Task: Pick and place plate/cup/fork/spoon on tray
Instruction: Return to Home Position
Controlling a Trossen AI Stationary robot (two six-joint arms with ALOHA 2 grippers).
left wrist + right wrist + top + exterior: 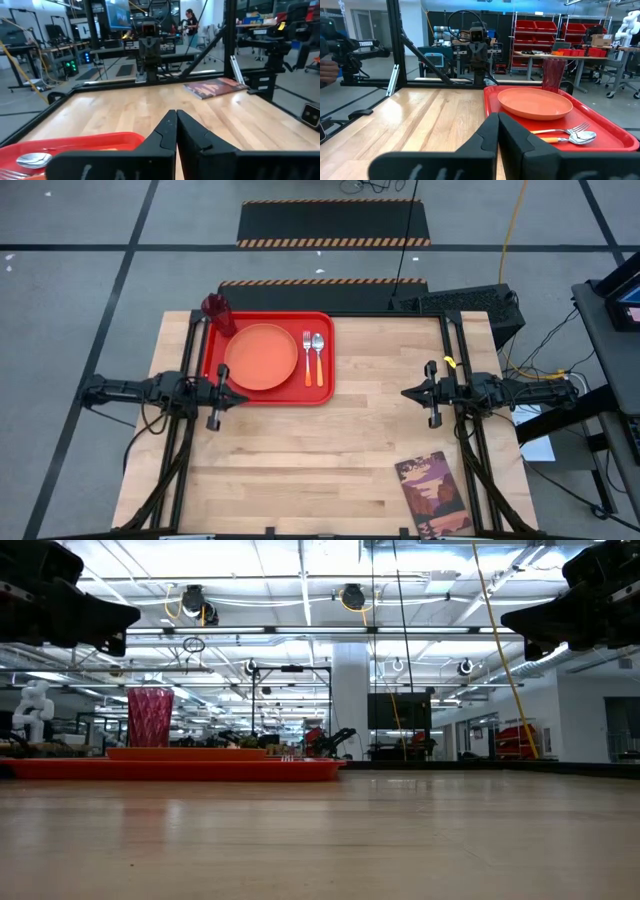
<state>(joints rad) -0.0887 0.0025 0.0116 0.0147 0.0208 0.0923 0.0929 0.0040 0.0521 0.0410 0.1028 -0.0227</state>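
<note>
The red tray lies at the table's far left. On it rest the orange plate, the dark red cup upright at the tray's far left corner, and the fork and spoon side by side right of the plate. They also show in the right wrist view: plate, cup, fork, spoon. My left gripper is shut and empty above the tray's near edge. My right gripper is shut and empty over the table's right half.
A brownish printed book lies at the table's near right corner. Black frame rails run along the table's left and right sides. Bare wood lies between the two grippers and across the near half.
</note>
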